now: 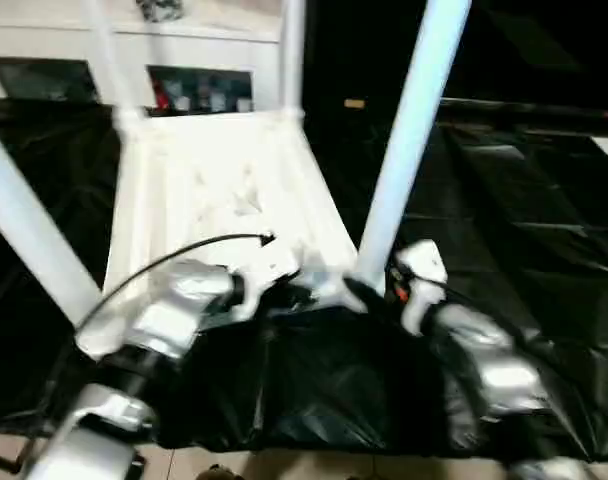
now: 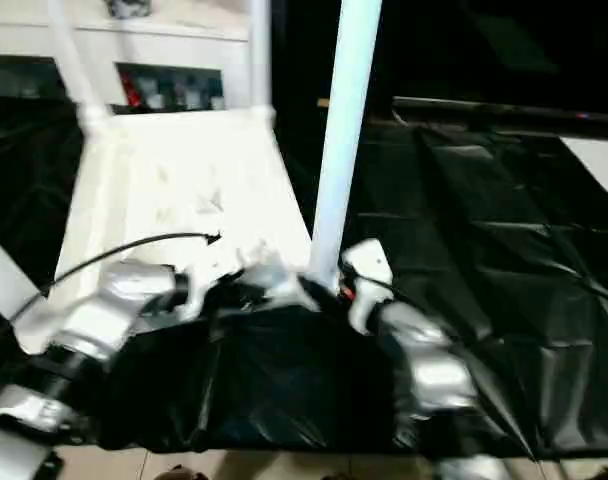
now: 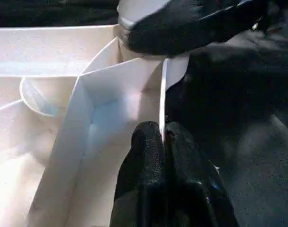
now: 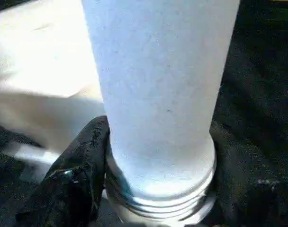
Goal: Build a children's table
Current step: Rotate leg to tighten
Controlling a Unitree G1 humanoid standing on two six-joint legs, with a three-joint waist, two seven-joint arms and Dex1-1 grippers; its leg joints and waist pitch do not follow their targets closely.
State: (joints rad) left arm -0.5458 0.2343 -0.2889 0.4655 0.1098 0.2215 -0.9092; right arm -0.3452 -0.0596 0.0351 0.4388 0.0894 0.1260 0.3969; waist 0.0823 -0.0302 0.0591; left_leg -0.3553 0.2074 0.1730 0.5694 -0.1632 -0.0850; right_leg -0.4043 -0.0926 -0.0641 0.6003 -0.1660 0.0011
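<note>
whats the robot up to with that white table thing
It is putting together a children's table. The white top lies upside down on the black-draped surface with four legs standing up from its corners. The left gripper is pinched shut on the top's near rim, and the right gripper has its fingers around the base of the near right leg.

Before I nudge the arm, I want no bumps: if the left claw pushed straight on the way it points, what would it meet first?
Probably the right claw at the leg, just past the table rim it pinches; depth is unclear.
</note>
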